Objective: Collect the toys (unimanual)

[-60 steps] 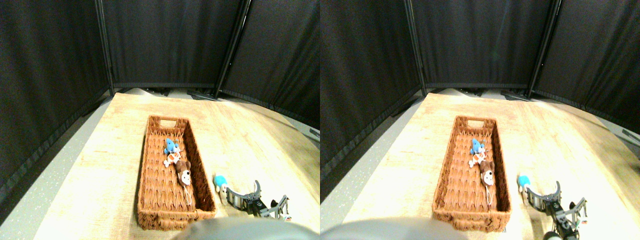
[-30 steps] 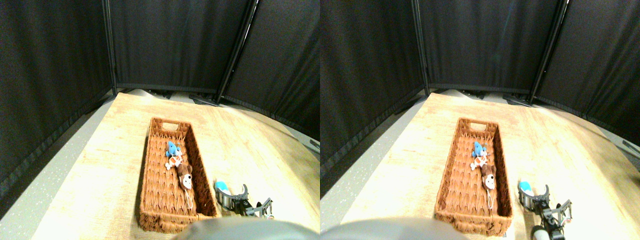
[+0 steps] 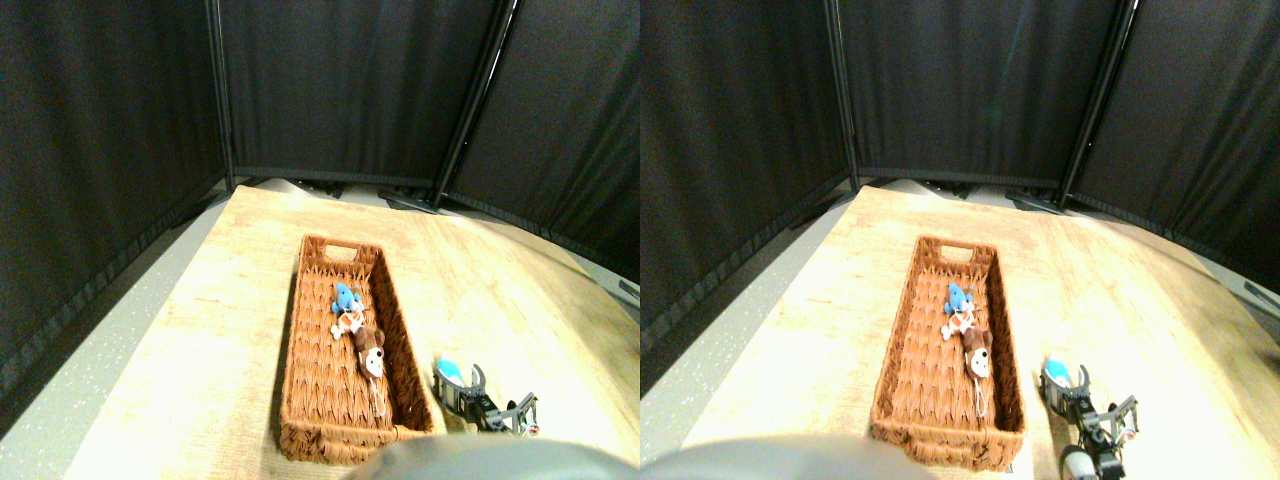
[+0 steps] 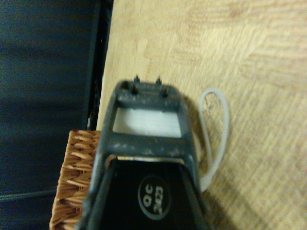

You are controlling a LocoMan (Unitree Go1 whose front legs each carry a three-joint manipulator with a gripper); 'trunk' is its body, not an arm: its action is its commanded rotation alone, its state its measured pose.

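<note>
A light blue toy (image 3: pixel 449 370) lies on the wooden table just right of the long wicker basket (image 3: pixel 298 330). My right gripper (image 3: pixel 464 380) is low over the table with its jaws closed on the blue toy. Inside the basket lie a blue toy (image 3: pixel 346 297), an orange-and-white toy (image 3: pixel 347 320) and a brown toy (image 3: pixel 370 351). In the wrist view a pale string tail (image 4: pixel 216 136) loops out beside the dark jaw frame. A white patch shows through that frame, and the basket's corner (image 4: pixel 76 184) is close by.
Black curtain panels (image 3: pixel 340 90) close off the table's far side and left side. Grey floor (image 3: pixel 90 370) runs along the table's left edge. The wooden table (image 3: pixel 500 290) stretches away to the right of the basket.
My gripper has dropped and moved left onto the blue toy, which now sits at its jaws. The camera view has shifted slightly. The toys in the basket have stayed put.
</note>
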